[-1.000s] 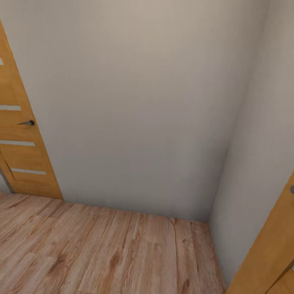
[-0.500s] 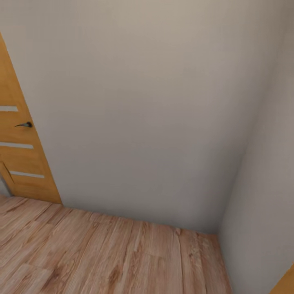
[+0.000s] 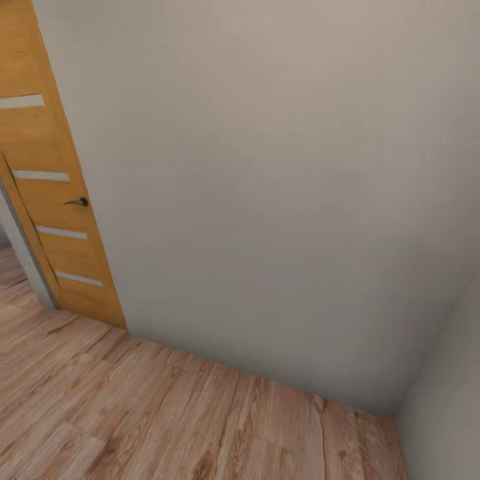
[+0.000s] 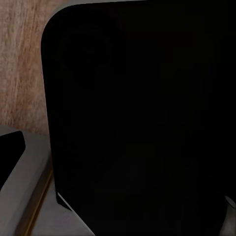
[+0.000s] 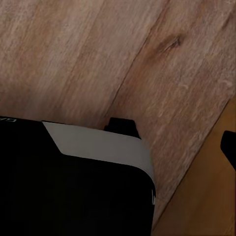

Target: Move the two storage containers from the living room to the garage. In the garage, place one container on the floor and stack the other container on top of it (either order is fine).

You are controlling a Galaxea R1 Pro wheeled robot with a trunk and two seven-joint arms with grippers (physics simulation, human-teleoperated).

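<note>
- Your head camera faced a plain off-white wall (image 3: 267,187) that met a second wall (image 3: 447,393) in a corner at the right.
- Below it lay the light wood plank floor (image 3: 167,413), its boards running up to the foot of the wall.
- At the left stood an orange-wood door (image 3: 47,200) with pale frosted horizontal strips (image 3: 40,175) and a small dark lever handle (image 3: 78,201); beside it was a grey frame edge (image 3: 23,247).
- In your left wrist camera a big black rounded panel (image 4: 142,118) of the robot covered most of the picture, with plank floor past its edge.
- In your right wrist camera a black body with a pale grey corner (image 5: 98,145) sat over the plank floor, next to an orange-wood surface (image 5: 206,196).
- I couldn't tell whether either end effector was open or closed, nor where the storage containers were.
</note>
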